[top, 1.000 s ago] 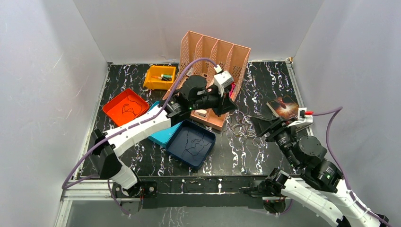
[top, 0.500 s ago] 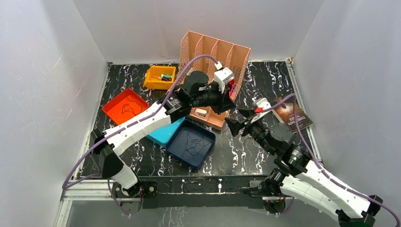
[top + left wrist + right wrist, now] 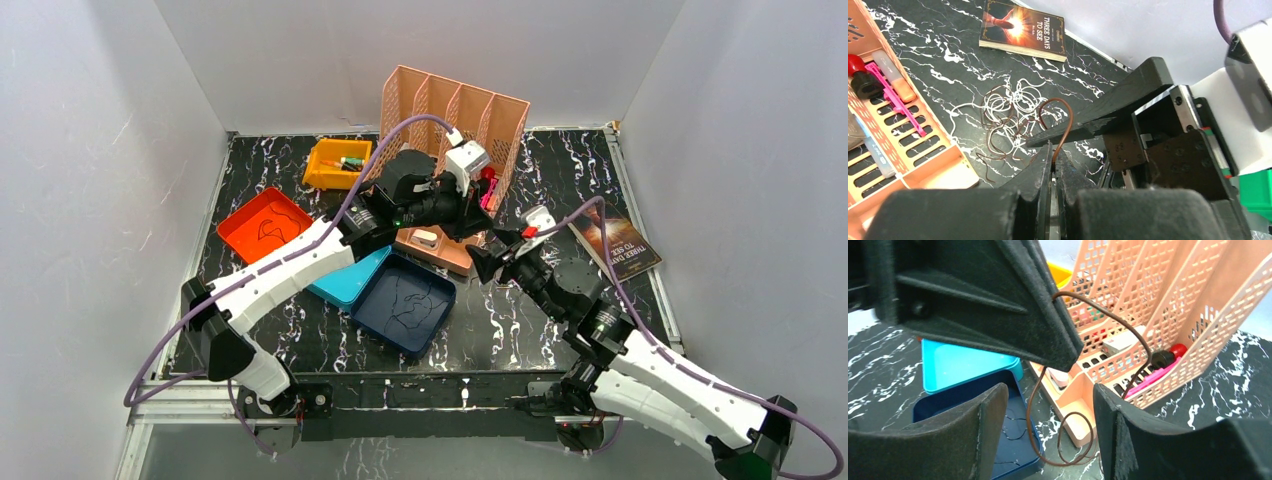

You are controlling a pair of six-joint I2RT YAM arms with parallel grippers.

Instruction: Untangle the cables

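Observation:
My left gripper (image 3: 1054, 154) is shut on one end of a thin brown cable (image 3: 1067, 117), held up above the table. The cable arcs out of the jaws and curls down; in the right wrist view it (image 3: 1029, 417) hangs in a loop between my right gripper's fingers. My right gripper (image 3: 1049, 390) is open, its fingers on either side of the hanging cable and apart from it. A tangled pile of white and brown cables (image 3: 1008, 117) lies on the table below. From above, the left gripper (image 3: 478, 222) and right gripper (image 3: 492, 258) nearly meet, and the right arm hides the pile.
A pink file rack (image 3: 450, 120) with pens stands just behind the grippers. A dark blue tray (image 3: 440, 295) holds thin dark wires, next to a teal tray (image 3: 345, 285). An orange tray (image 3: 240, 230), a yellow bin (image 3: 322, 172) and a book (image 3: 612, 240) lie around.
My right arm has swung left from the book to the left gripper, and its open fingers now sit around the hanging brown cable. The left gripper shifted slightly, still holding the cable.

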